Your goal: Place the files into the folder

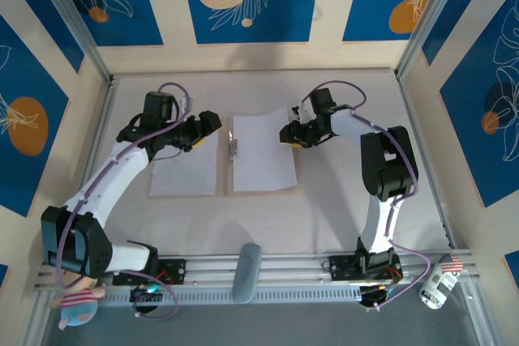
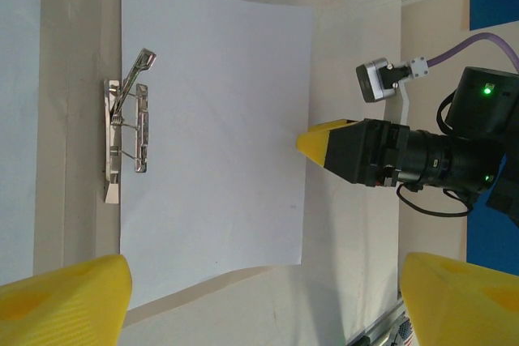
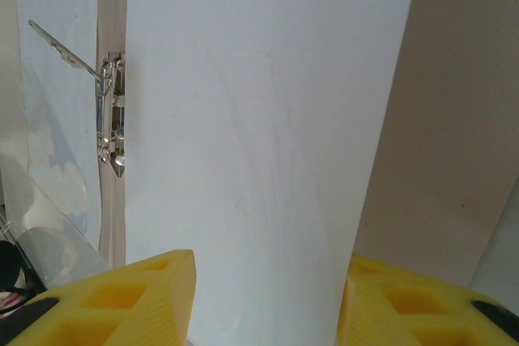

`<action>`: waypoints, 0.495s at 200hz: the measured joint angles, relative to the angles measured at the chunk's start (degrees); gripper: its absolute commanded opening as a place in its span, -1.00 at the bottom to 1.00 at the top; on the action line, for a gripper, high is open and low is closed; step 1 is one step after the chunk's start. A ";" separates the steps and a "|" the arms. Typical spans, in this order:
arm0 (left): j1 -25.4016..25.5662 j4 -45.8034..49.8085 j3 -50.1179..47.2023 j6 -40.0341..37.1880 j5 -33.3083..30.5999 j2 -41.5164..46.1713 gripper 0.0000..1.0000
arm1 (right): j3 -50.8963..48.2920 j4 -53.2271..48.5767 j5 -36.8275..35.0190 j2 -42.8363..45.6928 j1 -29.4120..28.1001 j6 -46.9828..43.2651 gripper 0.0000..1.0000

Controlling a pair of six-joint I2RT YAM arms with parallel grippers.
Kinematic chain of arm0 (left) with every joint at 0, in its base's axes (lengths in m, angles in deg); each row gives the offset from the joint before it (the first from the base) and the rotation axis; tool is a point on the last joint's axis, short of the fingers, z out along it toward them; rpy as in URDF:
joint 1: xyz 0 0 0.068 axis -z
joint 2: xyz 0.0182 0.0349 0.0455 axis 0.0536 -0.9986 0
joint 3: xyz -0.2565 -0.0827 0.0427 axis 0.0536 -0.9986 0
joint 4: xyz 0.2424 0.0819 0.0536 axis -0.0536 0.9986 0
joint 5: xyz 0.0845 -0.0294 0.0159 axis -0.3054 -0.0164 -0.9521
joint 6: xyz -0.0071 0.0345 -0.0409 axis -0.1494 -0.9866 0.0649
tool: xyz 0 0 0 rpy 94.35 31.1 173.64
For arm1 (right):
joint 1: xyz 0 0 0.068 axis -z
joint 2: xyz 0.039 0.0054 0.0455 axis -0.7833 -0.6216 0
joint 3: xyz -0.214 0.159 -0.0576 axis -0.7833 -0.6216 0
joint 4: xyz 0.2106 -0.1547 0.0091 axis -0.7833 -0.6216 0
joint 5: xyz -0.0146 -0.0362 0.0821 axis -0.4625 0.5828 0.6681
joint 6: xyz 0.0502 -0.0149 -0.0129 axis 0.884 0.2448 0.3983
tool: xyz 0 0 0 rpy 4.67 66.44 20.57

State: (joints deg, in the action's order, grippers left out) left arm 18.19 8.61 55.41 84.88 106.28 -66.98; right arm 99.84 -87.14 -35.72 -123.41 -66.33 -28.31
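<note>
Right tool: fingers held apart, seemingly poised at one sheet's outer edge | left tool: fingers spread wide, nothing gripped | files: laid on the open folder, one per panel.

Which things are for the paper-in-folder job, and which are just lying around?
For the job: left white sheet, right white sheet, tan folder, metal clip.
Just lying about: doll, grey object, white flag-printed can.
</note>
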 measured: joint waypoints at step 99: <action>0.00 0.00 0.02 -0.04 0.37 -0.02 0.72 | 0.00 -0.98 -1.01 0.00 -0.11 0.00 0.00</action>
State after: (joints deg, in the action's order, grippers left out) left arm 18.19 8.61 55.43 84.84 106.65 -67.00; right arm 99.84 -88.12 -36.72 -123.41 -66.44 -28.31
